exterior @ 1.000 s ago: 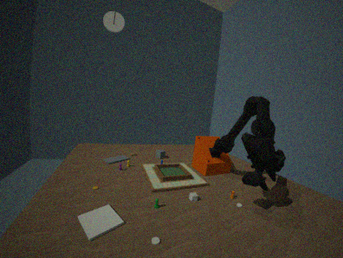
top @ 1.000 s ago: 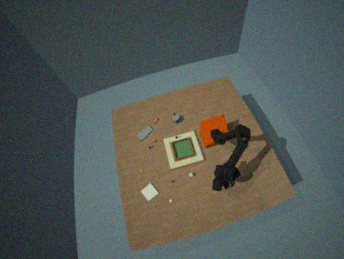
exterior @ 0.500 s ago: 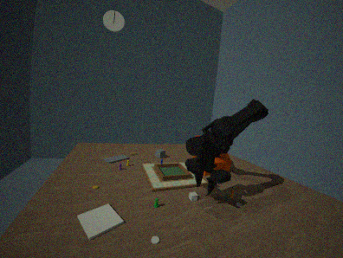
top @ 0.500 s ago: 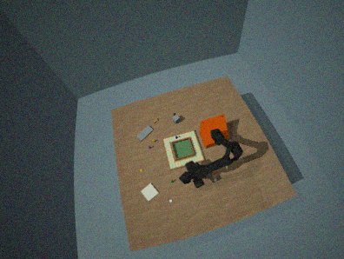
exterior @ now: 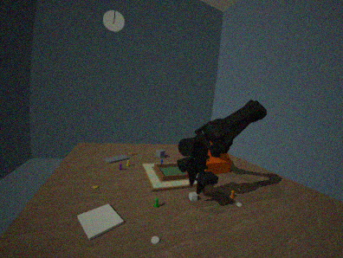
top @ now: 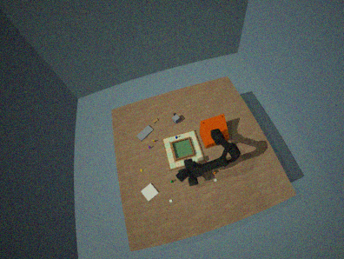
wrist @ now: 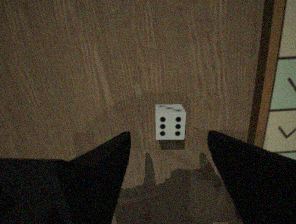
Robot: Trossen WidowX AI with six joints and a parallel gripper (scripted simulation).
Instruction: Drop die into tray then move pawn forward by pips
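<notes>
The white die (exterior: 193,196) (wrist: 170,122) lies on the table just outside the board. In the wrist view its largest visible face shows several black pips in two columns. My gripper (top: 188,178) (exterior: 196,189) (wrist: 168,137) is open and empty above the table, and the die appears between and slightly beyond its fingertips in the wrist view. The board (top: 168,150) (exterior: 152,179) (wrist: 286,95) has pale squares, some with arrows, around the green-floored dice tray (top: 183,149) (exterior: 171,170). A blue pawn (top: 177,137) (exterior: 162,161) stands on the board's far side.
An orange box (top: 213,126) (exterior: 218,164) stands right of the board. A green pawn (top: 172,181) (exterior: 156,203) and an orange pawn (exterior: 232,195) stand near the arm. A white tile (top: 149,192) (exterior: 100,221), white discs and grey blocks lie around.
</notes>
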